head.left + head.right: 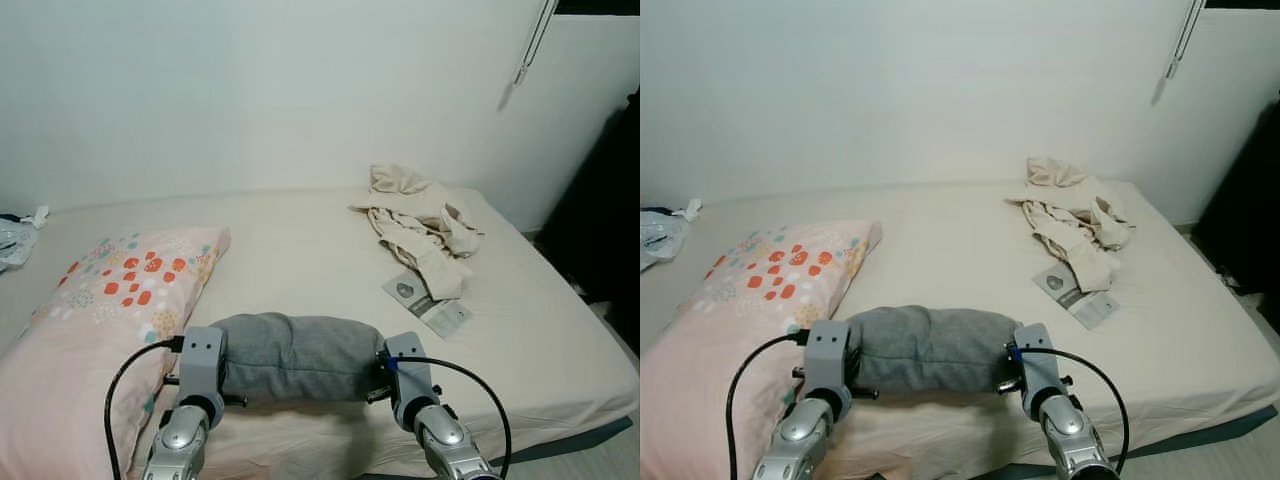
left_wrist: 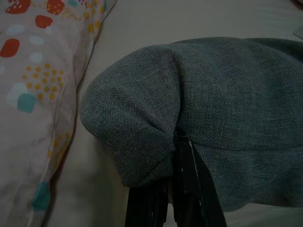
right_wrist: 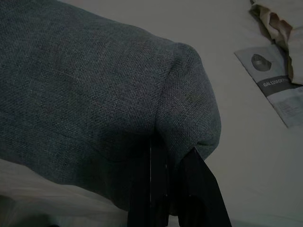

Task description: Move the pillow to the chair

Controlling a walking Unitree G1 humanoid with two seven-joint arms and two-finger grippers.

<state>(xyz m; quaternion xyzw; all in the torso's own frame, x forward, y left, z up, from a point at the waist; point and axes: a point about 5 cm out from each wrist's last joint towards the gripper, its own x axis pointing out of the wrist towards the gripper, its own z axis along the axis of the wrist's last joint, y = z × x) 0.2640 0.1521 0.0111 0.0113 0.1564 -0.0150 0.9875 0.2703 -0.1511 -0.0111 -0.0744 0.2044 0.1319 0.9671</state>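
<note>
**Both Grippers Clamping the Grey Pillow at the Near Edge of the Bed**

The grey woven-fabric pillow [image 1: 295,357], rolled into a short bolster shape, is being held up over the near edge of the wide bed with a cream sheet [image 1: 300,240]. All positions below are being referenced to this pillow.

The left gripper [image 2: 177,163] is pinching the pillow's left end; in the left wrist view its black fingers [image 2: 189,189] are closing on a fold of the grey cloth. The right gripper [image 3: 173,165] is pinching the pillow's right end in the same way, its black fingers [image 3: 199,189] clenching a bunched corner of fabric. Black cables are looping from both silver wrists.

Just beside the pillow's left end, a large pale-pink pillow printed with red, teal and yellow dots [image 1: 110,320] is lying on the sheet, running from the near edge toward the wall. Beyond the pillow's right end, a grey-and-white printed leaflet [image 1: 428,303] is resting flat on the sheet. Farther back on that side, a crumpled cream garment [image 1: 420,225] is lying in a heap, partly overlapping the leaflet.

A plain white wall [image 1: 280,90] is bounding the far side of the bed. A dark object [image 1: 605,220] is standing at the right of the bed, too shadowed to identify.
</note>
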